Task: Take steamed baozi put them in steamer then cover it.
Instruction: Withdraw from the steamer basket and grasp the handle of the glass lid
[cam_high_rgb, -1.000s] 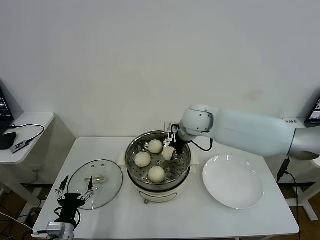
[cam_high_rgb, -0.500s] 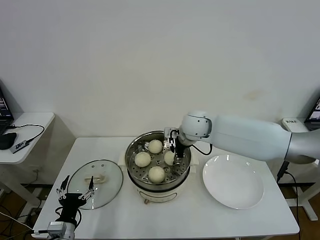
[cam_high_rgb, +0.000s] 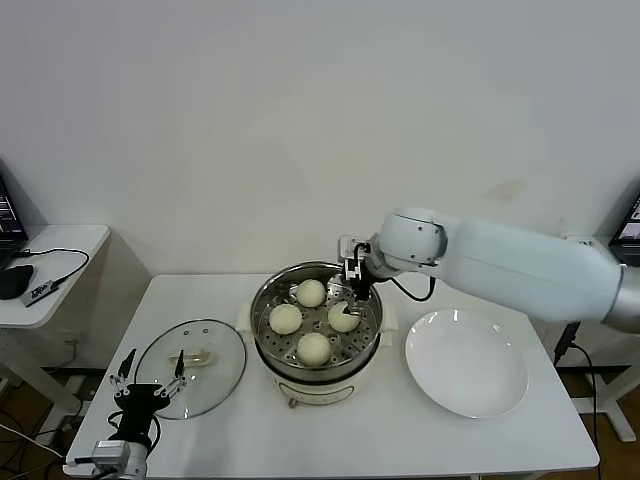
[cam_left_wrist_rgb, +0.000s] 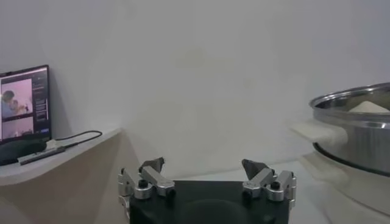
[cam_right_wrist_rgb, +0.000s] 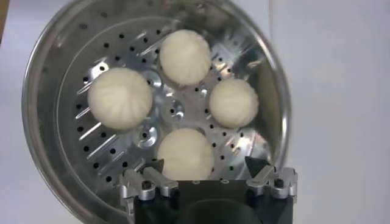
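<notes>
The steel steamer (cam_high_rgb: 318, 384) stands mid-table on its white base. Four cream-white baozi lie on its perforated tray: far (cam_high_rgb: 311, 292), left (cam_high_rgb: 286, 318), right (cam_high_rgb: 343, 317) and near (cam_high_rgb: 314, 347). My right gripper (cam_high_rgb: 352, 278) hovers open and empty over the pot's far right rim. In the right wrist view it (cam_right_wrist_rgb: 209, 163) is above one baozi (cam_right_wrist_rgb: 185, 153) and the steamer's rim (cam_right_wrist_rgb: 36, 79) rings all four. The glass cover (cam_high_rgb: 215, 375) lies flat left of the pot, pale handle (cam_high_rgb: 190, 357) up. My left gripper (cam_high_rgb: 150, 385) is open at the cover's near edge, also in its own view (cam_left_wrist_rgb: 203, 164).
A bare white plate (cam_high_rgb: 466, 362) lies right of the steamer on the white table (cam_high_rgb: 400, 430). A side table with a laptop (cam_left_wrist_rgb: 24, 103) and cables stands to the left. The steamer's side (cam_left_wrist_rgb: 359, 128) shows in the left wrist view.
My right gripper lowered the fourth baozi onto the tray, let it go, and drew up and back toward the far right rim. The left arm has barely moved.
</notes>
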